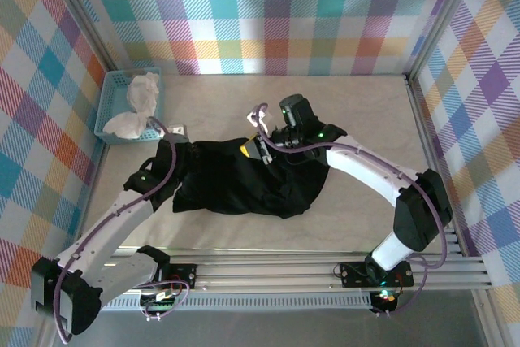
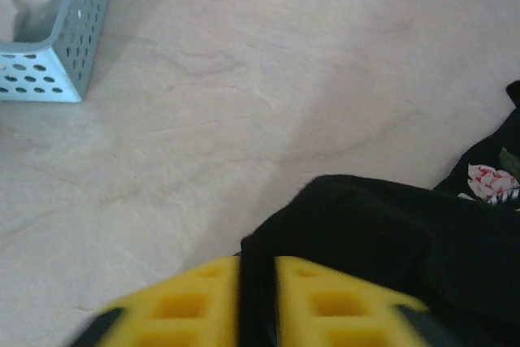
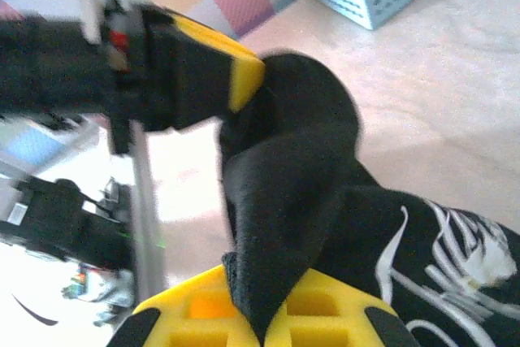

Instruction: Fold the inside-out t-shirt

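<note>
The light-blue basket [image 1: 104, 111] at far left holds a crumpled white cloth [image 1: 138, 101]; the left wrist view cuts it to 1 corner. The left arm reaches from the near-left corner to the t-shirt's left edge, its wrist hard to pick out against the black fabric. The left gripper [image 2: 257, 302] has its 2 yellow fingers nearly together on a black fold. The t-shirt [image 1: 244, 184] hangs bunched over mid-table, its print mostly buried. The right arm arcs in from the right, and the right gripper [image 3: 264, 314] is clamped on a raised ridge of the cloth.

Plaid walls [image 1: 268, 6], pale marble-look table [image 1: 366, 111].
</note>
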`<state>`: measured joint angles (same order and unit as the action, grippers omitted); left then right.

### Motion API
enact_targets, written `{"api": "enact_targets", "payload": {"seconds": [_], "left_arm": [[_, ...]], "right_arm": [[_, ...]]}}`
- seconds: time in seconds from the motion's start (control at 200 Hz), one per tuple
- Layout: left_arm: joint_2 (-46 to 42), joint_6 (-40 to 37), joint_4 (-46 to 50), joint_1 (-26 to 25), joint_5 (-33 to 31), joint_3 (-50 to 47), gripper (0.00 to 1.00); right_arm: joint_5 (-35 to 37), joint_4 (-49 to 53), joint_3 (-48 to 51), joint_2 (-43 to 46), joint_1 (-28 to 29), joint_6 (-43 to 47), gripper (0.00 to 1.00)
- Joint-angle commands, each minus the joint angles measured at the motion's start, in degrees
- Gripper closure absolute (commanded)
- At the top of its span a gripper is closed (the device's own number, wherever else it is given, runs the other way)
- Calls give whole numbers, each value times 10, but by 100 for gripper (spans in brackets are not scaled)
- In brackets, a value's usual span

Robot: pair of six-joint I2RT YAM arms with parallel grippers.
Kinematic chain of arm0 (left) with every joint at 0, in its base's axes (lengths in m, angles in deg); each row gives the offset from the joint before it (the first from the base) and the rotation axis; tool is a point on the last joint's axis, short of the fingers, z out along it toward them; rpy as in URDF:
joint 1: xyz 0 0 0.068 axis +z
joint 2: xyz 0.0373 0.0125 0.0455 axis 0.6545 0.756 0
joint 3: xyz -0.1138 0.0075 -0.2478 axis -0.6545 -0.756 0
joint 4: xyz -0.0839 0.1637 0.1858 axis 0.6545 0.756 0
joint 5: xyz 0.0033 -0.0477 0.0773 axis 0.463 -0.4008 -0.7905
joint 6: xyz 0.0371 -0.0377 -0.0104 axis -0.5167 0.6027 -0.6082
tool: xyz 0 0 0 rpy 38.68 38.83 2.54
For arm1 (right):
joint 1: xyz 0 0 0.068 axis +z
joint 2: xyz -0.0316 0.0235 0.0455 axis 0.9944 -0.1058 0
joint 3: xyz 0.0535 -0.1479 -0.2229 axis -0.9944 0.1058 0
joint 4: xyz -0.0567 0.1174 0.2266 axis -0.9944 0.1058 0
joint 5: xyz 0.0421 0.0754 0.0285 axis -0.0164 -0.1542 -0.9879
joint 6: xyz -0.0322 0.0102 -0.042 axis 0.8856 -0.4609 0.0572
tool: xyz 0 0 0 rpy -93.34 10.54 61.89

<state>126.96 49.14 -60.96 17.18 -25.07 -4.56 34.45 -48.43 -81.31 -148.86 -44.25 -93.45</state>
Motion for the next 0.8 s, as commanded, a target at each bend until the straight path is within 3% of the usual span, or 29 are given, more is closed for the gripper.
{"api": "enact_targets", "payload": {"seconds": [0.0,0.18,0.29,0.46,0.61,0.68,0.795], "left_arm": [[-47,17,-35,5,39,-8,56],[-164,82,-125,-29,197,-114,35],[-160,122,-195,-78,244,-153,29],[-34,127,-250,-182,189,-121,23],[76,134,-285,-202,134,-85,20],[113,130,-316,-202,121,-76,27],[139,95,-385,-196,137,-72,66]], "right_arm": [[-81,-70,-35,-36,-17,-146,99],[-101,-112,-59,-73,-31,-227,99],[-95,-125,-68,-81,-30,-255,99],[-80,-149,-67,-90,-31,-296,99],[-74,-161,-59,-89,-30,-315,100],[-70,-159,-55,-85,-30,-316,100],[-54,-122,-53,-73,-37,-296,97]]}}
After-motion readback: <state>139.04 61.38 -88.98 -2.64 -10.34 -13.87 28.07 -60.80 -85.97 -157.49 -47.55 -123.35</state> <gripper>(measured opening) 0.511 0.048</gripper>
